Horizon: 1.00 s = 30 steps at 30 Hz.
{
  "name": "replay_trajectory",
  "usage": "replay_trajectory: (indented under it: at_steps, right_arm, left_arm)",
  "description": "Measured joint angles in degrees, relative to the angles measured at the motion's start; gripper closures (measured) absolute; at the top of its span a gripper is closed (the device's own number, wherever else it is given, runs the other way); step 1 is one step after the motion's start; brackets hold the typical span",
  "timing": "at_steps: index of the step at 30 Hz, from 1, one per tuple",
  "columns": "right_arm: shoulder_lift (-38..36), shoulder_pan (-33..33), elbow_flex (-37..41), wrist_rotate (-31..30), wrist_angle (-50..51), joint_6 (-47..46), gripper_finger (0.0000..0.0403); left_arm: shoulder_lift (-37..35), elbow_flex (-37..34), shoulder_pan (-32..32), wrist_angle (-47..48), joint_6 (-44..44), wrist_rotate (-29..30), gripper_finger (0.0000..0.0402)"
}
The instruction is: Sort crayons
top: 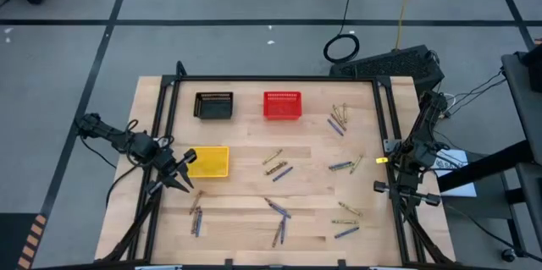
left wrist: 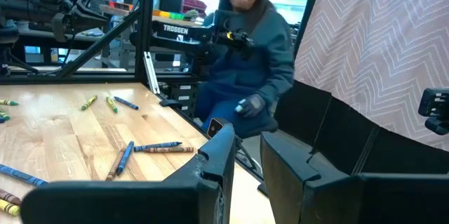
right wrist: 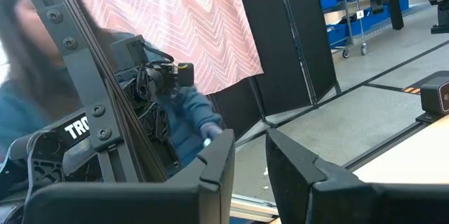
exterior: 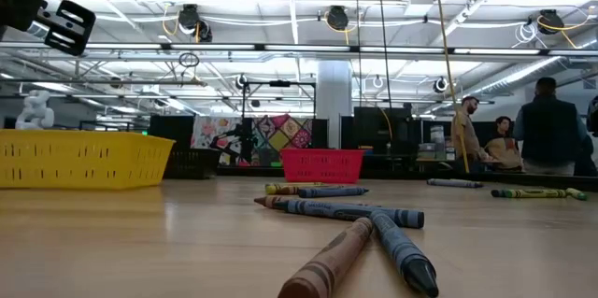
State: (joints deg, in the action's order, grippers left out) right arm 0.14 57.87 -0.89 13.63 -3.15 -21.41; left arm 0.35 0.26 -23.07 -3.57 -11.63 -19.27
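Many crayons lie flat and scattered on the wooden table, in loose groups at the far right (top: pixel 339 118), the middle (top: pixel 275 165), the right (top: pixel 345 166), near the front (top: pixel 278 211) and the front left (top: pixel 196 216). Blue and brown ones lie crossed in the low view (exterior: pixel 360 216). My left gripper (top: pixel 178 177) (left wrist: pixel 247 147) is open and empty above the table, just beside the yellow basket (top: pixel 209 162). My right gripper (top: pixel 391 188) (right wrist: pixel 249 143) is open and empty at the table's right edge.
A black basket (top: pixel 213 105) and a red basket (top: pixel 282 105) stand at the far side. A dark frame (top: pixel 271 78) runs around the table. A person in a blue top (left wrist: pixel 249 62) sits beyond the near edge; other people (exterior: pixel 551 130) stand in the room.
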Motion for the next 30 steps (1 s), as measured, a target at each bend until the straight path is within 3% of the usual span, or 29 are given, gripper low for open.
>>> replay_trajectory:
  at_steps: [30]
  right_arm:
    - [0.0,0.0,0.0,-1.6,-2.9,0.0,0.0332]
  left_arm:
    - [0.0,0.0,0.0,0.0,0.0,0.0,0.0327]
